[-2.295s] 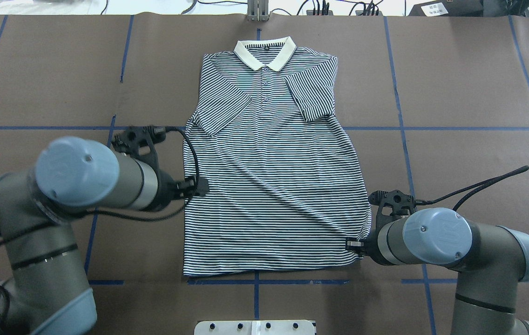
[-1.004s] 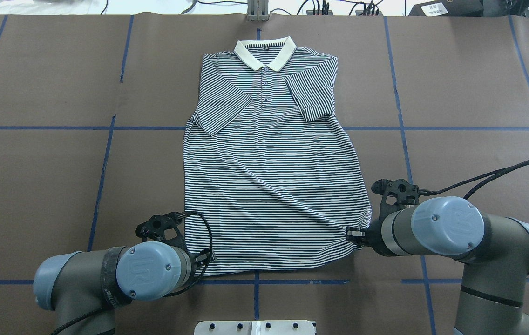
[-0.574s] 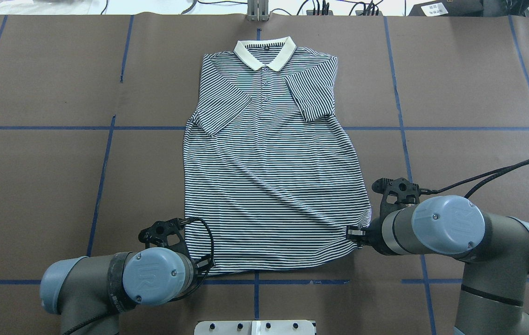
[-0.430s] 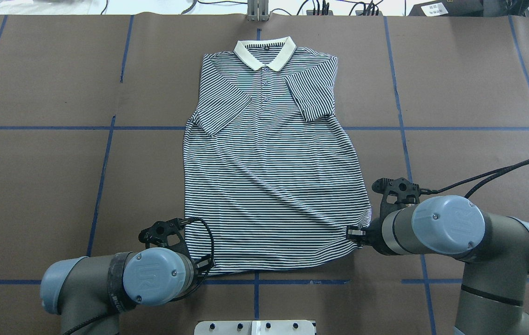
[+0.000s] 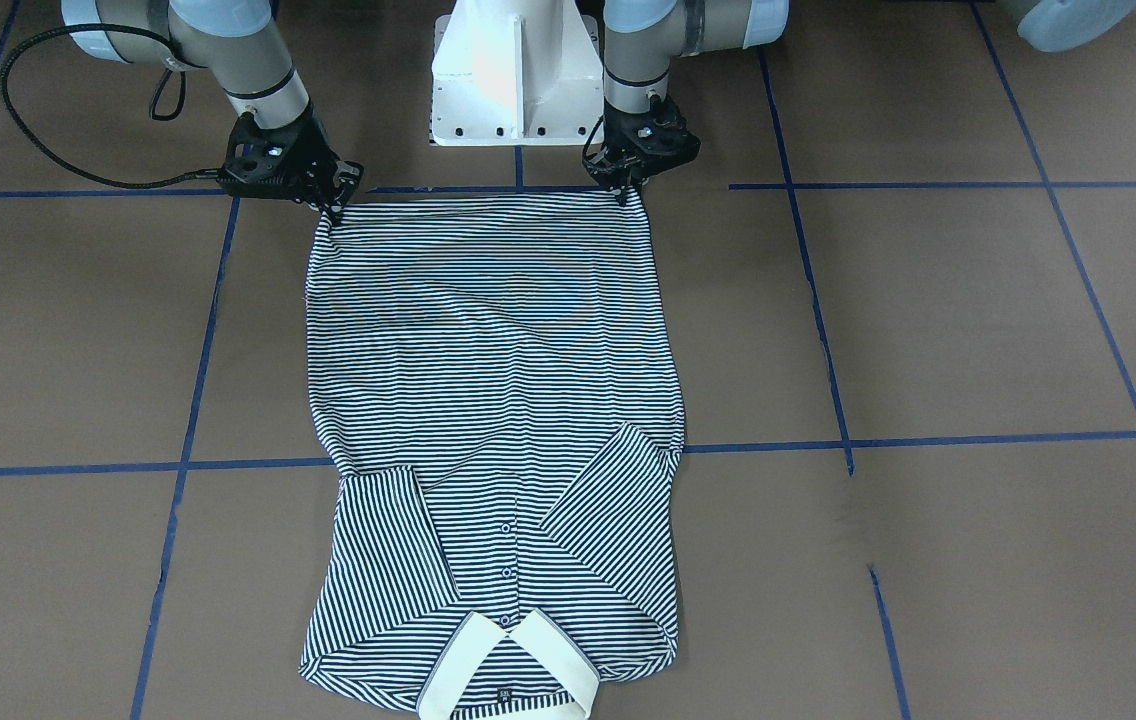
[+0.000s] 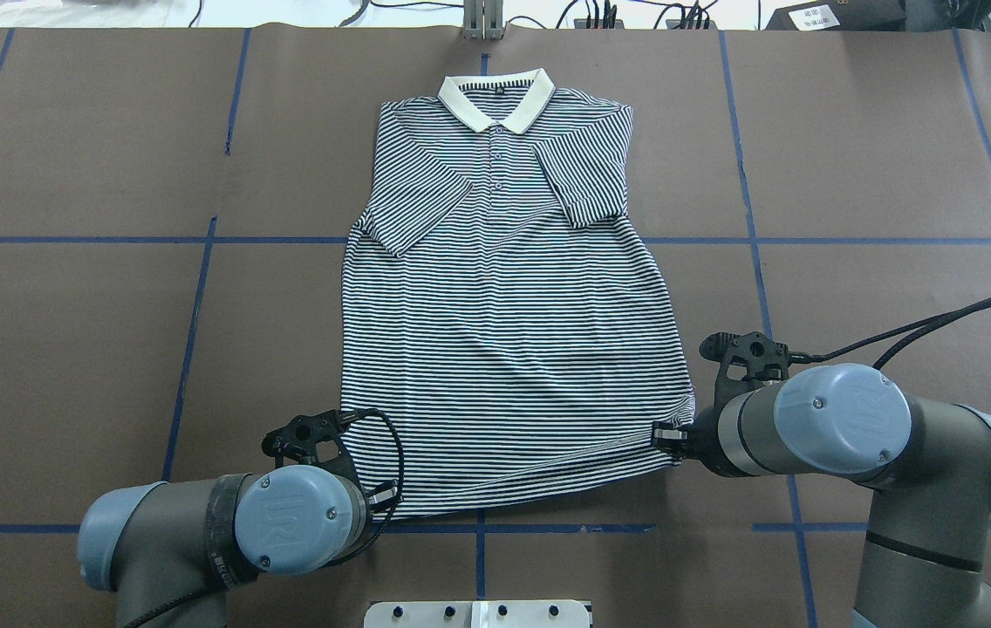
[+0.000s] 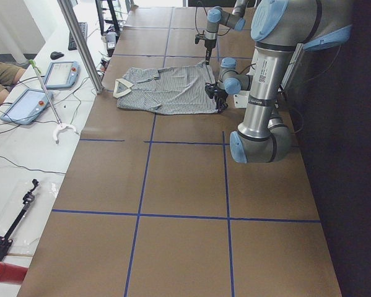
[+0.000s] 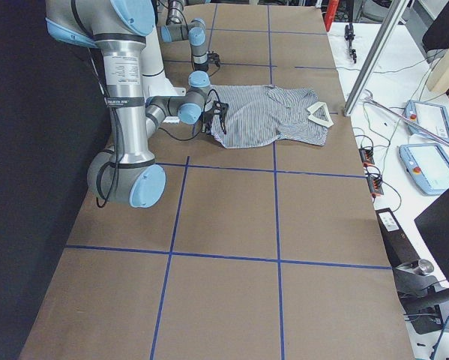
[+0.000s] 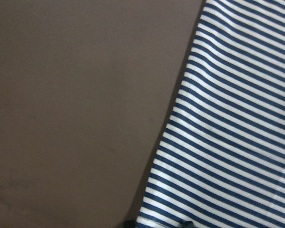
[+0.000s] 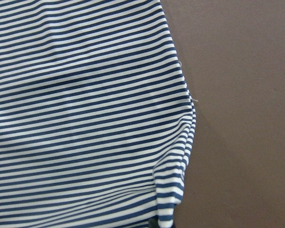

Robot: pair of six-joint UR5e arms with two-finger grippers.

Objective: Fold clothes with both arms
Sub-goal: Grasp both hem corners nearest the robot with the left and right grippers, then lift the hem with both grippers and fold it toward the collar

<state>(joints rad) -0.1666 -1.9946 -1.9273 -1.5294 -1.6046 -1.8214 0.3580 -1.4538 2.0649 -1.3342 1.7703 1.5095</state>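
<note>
Polo shirt (image 6: 504,349) lies flat on the table (image 6: 68,349), collar (image 6: 496,100) toward its far edge: soft, light, floppy knit, I'd judge. Left gripper (image 5: 625,188) is closing on one hem corner and right gripper (image 5: 331,205) seems pinched onto the other, the sensible hold.

Overhead and front cameras look down from opposite sides at the shirt (image 6: 504,349); wrist cameras hug it.

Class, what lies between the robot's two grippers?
The striped shirt's bottom hem stretches between the left gripper and the right gripper, one corner at each, seen best in the front-facing view.
</note>
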